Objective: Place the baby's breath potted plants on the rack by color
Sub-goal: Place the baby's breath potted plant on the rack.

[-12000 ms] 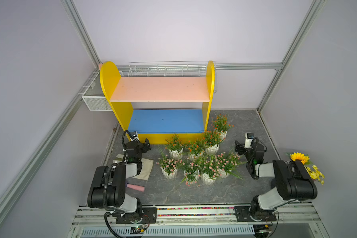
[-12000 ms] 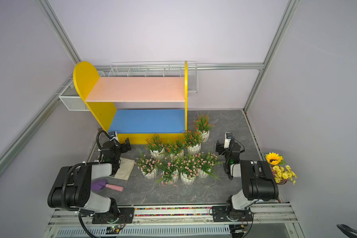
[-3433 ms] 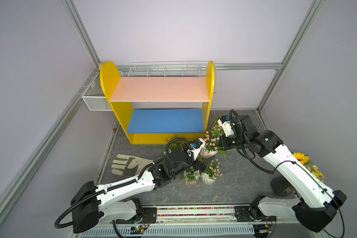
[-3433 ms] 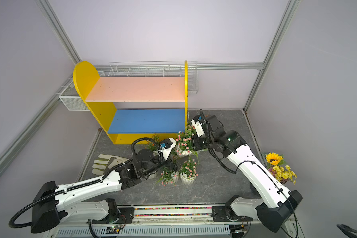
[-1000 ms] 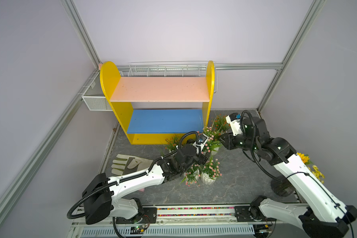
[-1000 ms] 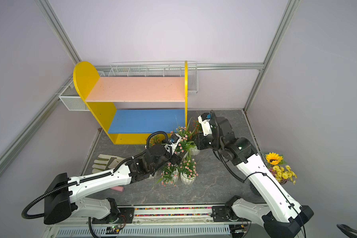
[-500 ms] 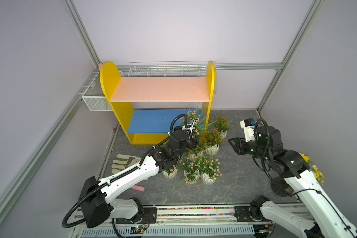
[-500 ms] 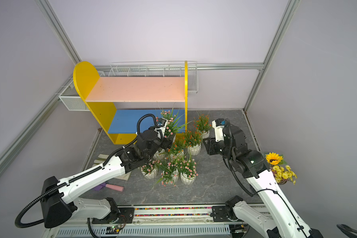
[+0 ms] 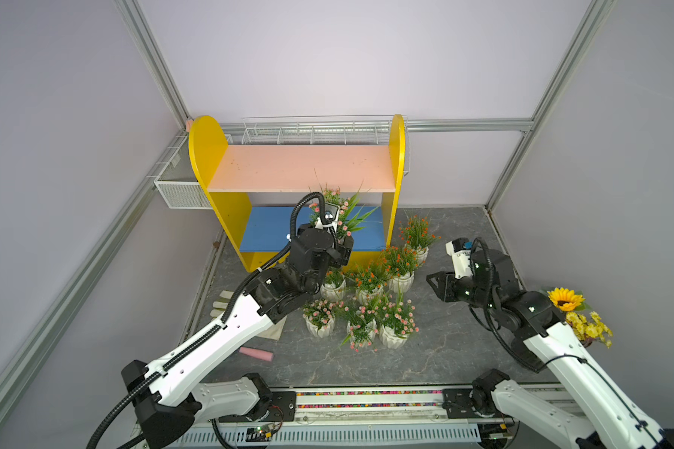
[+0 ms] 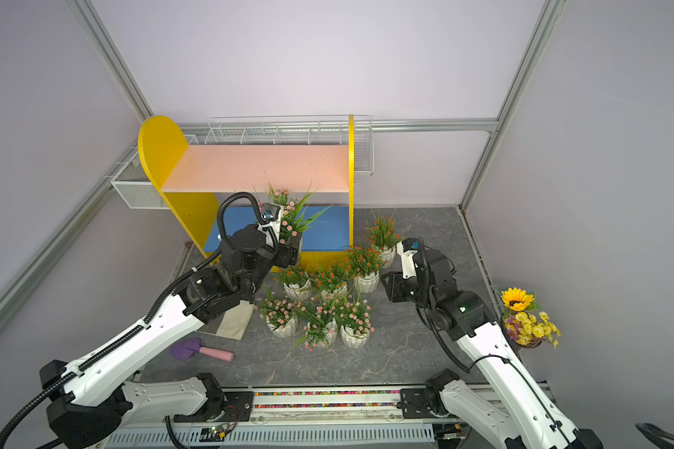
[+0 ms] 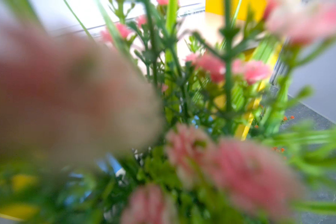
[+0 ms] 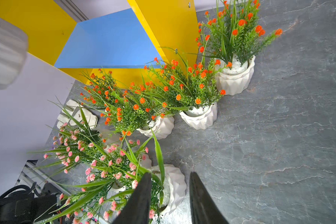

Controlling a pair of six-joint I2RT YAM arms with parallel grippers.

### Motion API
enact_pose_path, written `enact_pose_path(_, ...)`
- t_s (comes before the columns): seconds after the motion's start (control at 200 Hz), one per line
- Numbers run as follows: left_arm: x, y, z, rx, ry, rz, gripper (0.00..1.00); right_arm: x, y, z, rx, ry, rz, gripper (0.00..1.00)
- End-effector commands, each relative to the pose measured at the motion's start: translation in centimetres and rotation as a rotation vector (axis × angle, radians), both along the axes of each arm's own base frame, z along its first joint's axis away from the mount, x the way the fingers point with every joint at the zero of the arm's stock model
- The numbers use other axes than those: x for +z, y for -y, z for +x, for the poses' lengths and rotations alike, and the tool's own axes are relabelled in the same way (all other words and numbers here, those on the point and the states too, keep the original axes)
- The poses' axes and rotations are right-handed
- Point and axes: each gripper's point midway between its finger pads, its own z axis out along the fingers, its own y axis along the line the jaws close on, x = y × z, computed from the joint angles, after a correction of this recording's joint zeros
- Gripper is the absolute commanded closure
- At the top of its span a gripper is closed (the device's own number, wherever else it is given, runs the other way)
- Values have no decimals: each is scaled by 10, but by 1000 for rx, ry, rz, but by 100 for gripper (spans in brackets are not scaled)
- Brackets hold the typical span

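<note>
Grey tabletop (image 9: 444, 350); held pink plant (image 9: 342, 226) upright

Seven potted plants (image 9: 366, 278) stand clustered on the counter (image 9: 444, 350) before the rack (image 9: 211, 155); an eighth plant (image 9: 353, 210) hangs raised before its lower board (image 9: 265, 233).

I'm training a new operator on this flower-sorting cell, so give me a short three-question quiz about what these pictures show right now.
1. Multiple choice: the left gripper, up in front of the rack, holds A) the purple trowel, B) a pink-flowered plant, C) the sunflower bouquet.
2. True or false: the right gripper is open and empty.
3. How many orange-flowered plants stand on the table?
Key: 1 B; 2 true; 3 four.
</note>
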Motion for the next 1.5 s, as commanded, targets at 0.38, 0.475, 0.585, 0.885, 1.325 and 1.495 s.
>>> enact_pose_path(0.38, 92, -87, 11, 231, 82, -71, 97, -30, 0, -3, 12, -55, 28, 63)
enact_pose_path(0.475, 105, -99, 13, 251, 100, -92, 97, -31, -1, -3, 12, -60, 36, 63)
enact_pose_path(0.585, 118, -110, 18, 278, 117, -103, 97, -29, -2, -4, 15, -62, 49, 63)
enact_pose_path(0.885, 150, -134, 49, 343, 138, -128, 96, -45, 6, -16, -5, -102, 41, 63)
enact_pose_path(1.325, 157, -168, 119, 452, 108, -168, 96, -50, 12, -28, -29, -116, 51, 63)
enact_pose_path(1.495, 158, -183, 139, 509, 114, -167, 96, -50, 17, -33, -44, -114, 49, 63)
